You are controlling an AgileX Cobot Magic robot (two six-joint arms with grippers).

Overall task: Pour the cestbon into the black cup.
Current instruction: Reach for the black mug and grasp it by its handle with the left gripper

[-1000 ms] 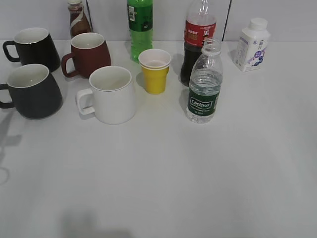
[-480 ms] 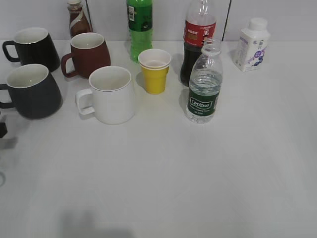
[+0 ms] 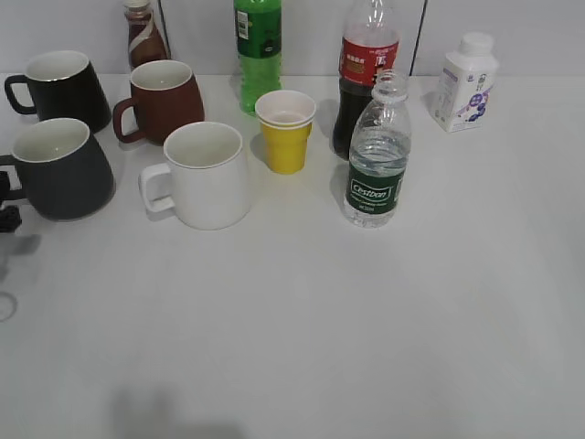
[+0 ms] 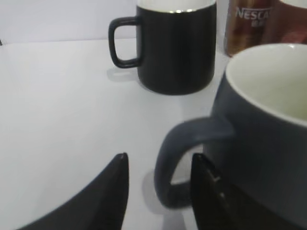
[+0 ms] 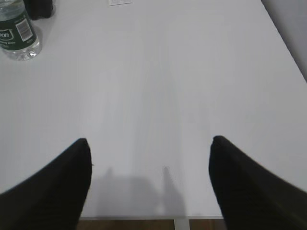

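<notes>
The cestbon [image 3: 377, 155] stands upright right of centre with no cap showing; its base also shows in the right wrist view [image 5: 17, 31]. The black cup [image 3: 59, 169] stands at the left edge, white inside. In the left wrist view the cup [image 4: 268, 124] is close on the right and its loop handle [image 4: 165, 167] sits between the tips of my open left gripper [image 4: 160, 157], with no clear contact. Only a dark tip of that gripper [image 3: 7, 215] shows in the exterior view. My right gripper [image 5: 149, 158] is open and empty over the table's front edge, far from the bottle.
A smaller glossy black mug [image 3: 64, 89] and a brown mug [image 3: 164, 99] stand behind the black cup. A white mug [image 3: 206, 174], a yellow paper cup [image 3: 286, 130], a green bottle [image 3: 259, 46], a cola bottle [image 3: 366, 73] and a white milk bottle [image 3: 464, 82] stand nearby.
My left gripper has come into the exterior view at the left edge and moved down toward the black cup's handle. The bottle and cups have not moved.
</notes>
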